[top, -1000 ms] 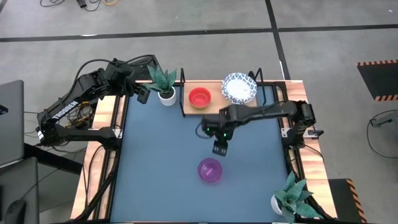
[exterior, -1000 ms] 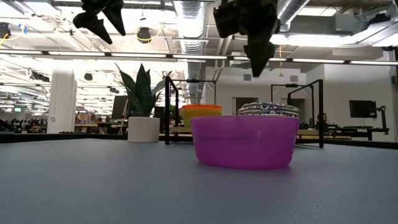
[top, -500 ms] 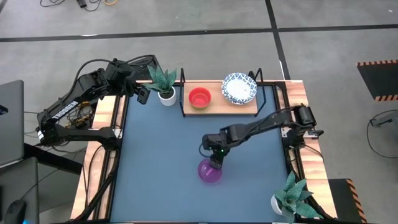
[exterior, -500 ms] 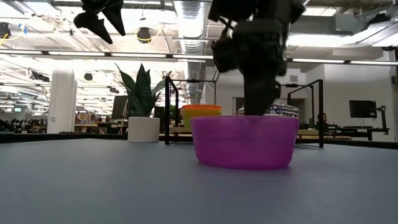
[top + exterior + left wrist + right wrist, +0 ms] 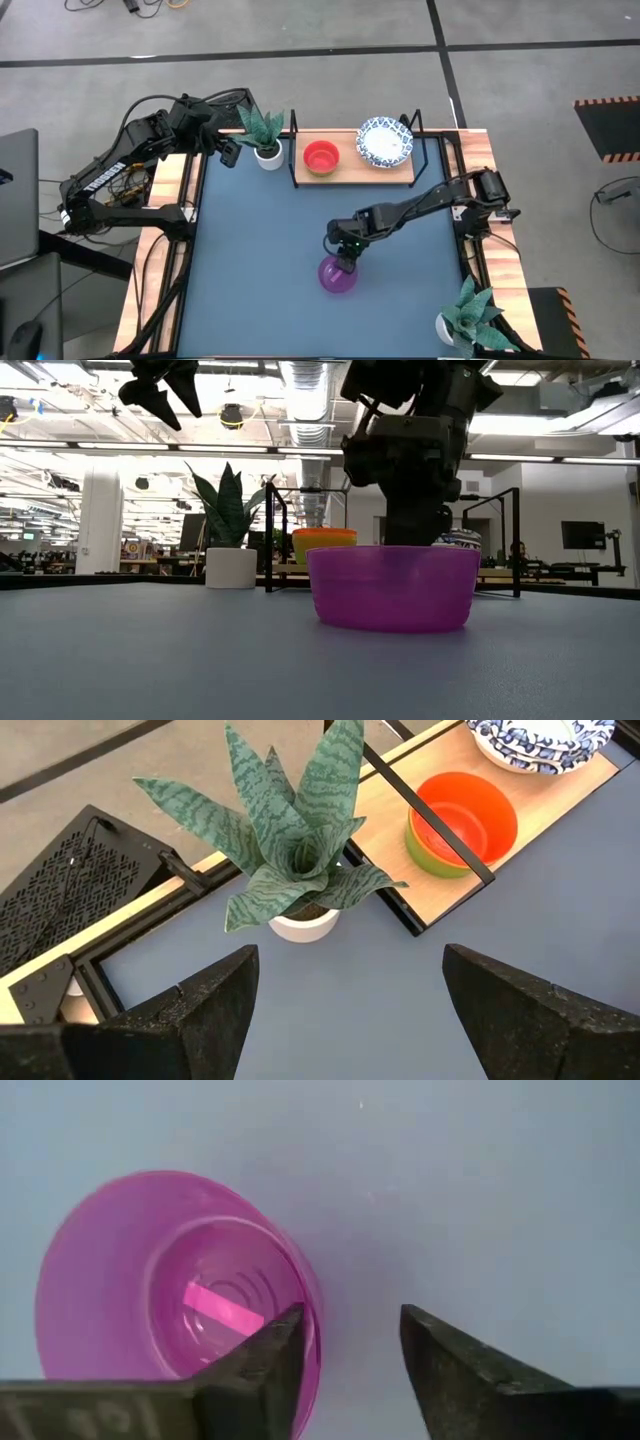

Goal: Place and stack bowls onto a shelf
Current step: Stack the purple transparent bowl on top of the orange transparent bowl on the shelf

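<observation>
The purple bowl (image 5: 337,275) (image 5: 392,588) (image 5: 170,1290) stands on its base on the blue tabletop. My right gripper (image 5: 347,258) (image 5: 415,525) (image 5: 350,1320) is open and low over the bowl's far rim, one finger inside and one outside. On the wooden shelf (image 5: 350,172) a red bowl (image 5: 321,156) (image 5: 462,815) sits nested in a green one, beside stacked white bowls with blue rims (image 5: 384,141) (image 5: 540,738). My left gripper (image 5: 228,152) (image 5: 350,970) is open and waits high near the table's far left corner. My right gripper comes from above, pointing down, astride the purple bowl's far rim (image 5: 312,1305): one finger (image 5: 270,1355) is inside the bowl and the other (image 5: 440,1355) outside. I cannot tell whether either finger touches the wall. The bowl stands upright on the table.
A potted plant (image 5: 266,135) (image 5: 232,560) (image 5: 300,870) stands left of the shelf, another (image 5: 468,318) at the near right corner. The shelf's black frame posts (image 5: 268,535) rise at its ends. Blue tabletop (image 5: 260,250) surrounds the purple bowl.
My right gripper has moved from near the shelf toward the table's near edge and down to the purple bowl's far rim, ending with its fingers astride the rim. The bowl has stayed where it was.
</observation>
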{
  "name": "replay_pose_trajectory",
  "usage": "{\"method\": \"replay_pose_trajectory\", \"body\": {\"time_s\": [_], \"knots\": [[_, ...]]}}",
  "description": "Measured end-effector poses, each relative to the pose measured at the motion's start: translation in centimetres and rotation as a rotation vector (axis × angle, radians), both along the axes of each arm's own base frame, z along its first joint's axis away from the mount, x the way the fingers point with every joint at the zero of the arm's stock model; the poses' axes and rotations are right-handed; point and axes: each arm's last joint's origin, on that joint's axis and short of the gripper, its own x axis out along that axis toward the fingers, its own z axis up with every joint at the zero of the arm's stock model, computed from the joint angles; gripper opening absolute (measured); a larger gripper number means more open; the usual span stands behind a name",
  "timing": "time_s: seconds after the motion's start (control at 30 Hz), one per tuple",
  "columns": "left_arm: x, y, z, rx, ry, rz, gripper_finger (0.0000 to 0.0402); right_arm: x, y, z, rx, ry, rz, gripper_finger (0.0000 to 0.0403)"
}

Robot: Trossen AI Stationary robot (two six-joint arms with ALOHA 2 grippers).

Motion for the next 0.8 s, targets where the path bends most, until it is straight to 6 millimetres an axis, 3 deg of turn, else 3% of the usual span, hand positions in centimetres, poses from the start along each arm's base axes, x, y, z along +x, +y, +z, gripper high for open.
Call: {"method": "replay_pose_trajectory", "body": {"time_s": [0.33, 0.6, 0.8], "knots": [[0.0, 0.0, 0.0, 0.012, 0.014, -0.017, 0.0300, -0.4, -0.1, -0.2, -0.009, 0.041, 0.006, 0.0022], [0.0, 0.0, 0.0, 0.015, 0.017, -0.020, 0.0300, 0.0, -1.7, 0.7, -0.009, 0.033, -0.075, 0.0022], [0.0, 0.0, 0.0, 0.013, 0.018, -0.044, 0.0300, 1.5, -4.3, 4.9, -0.019, -0.073, -0.102, 0.0022]]}}
